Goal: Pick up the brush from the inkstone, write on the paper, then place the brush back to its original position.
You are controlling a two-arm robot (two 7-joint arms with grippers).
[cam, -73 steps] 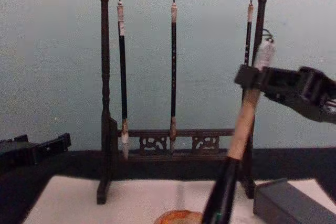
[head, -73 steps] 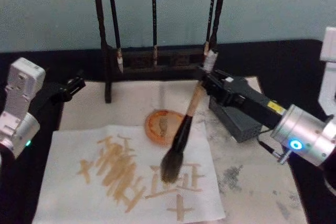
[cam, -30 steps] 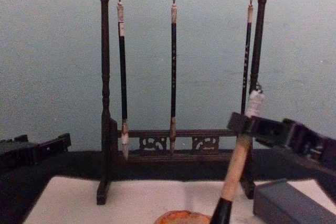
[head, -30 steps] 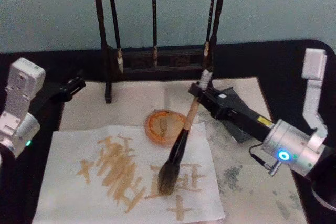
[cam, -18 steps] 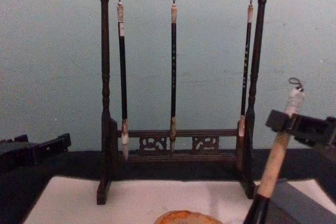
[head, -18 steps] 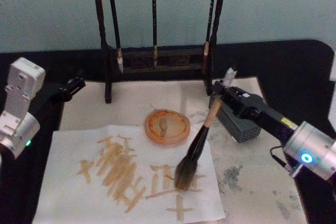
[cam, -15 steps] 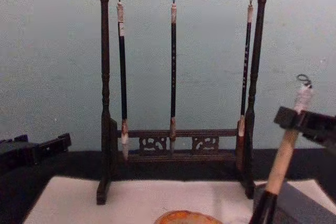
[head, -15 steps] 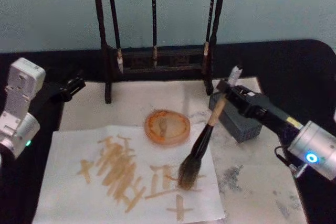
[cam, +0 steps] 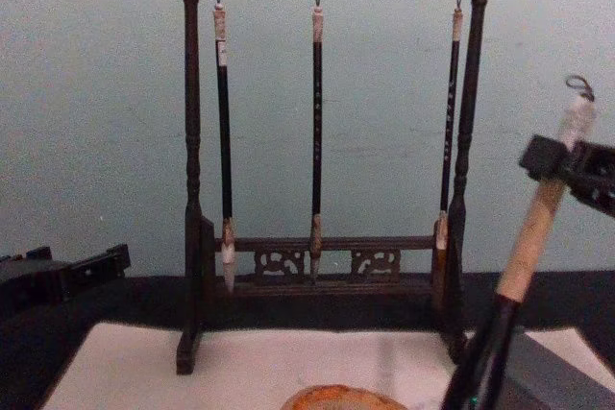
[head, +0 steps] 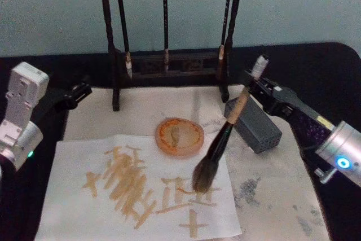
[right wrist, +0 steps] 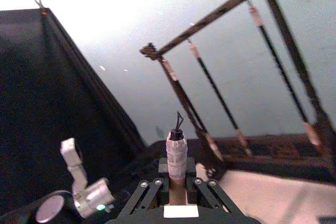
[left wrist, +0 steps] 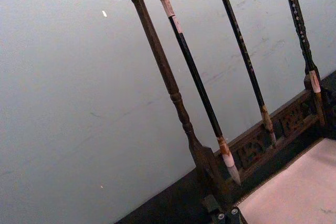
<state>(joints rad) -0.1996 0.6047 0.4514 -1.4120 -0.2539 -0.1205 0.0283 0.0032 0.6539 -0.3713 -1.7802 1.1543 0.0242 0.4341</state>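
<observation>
Right now the right end effector (head: 252, 86) is clenched on the brush (head: 228, 131), gripping the tan handle high up, just under the whitish end and its small loop. From the wrist you can see that end poking up between the two closed sides. The brush hangs tilted, handle up toward the right and bushy head down to the left. The head sits over the right part of the paper (head: 67, 196), near the tan strokes already there. I can't tell from where I stand whether the bristles touch the sheet or hover just off it.

I'd judge the brush light, with a stiff, smooth, round handle that could turn in a loose grip. The head looks soft, likely to splay under pressure, and held so far from it, it probably swings easily. A hold on the upper handle, clear of the black ferrule, looks right to me.

Just beside the handle lies the dark grey block (head: 254, 125) on a stained underlay (head: 282, 196), with an orange dish (head: 179, 136) near the paper's top edge. Behind them stands the rack (head: 169, 60) with its slim brushes (cam: 316, 122).

The left end effector (head: 79, 91) is parked at the left edge of the table (head: 316, 60)
</observation>
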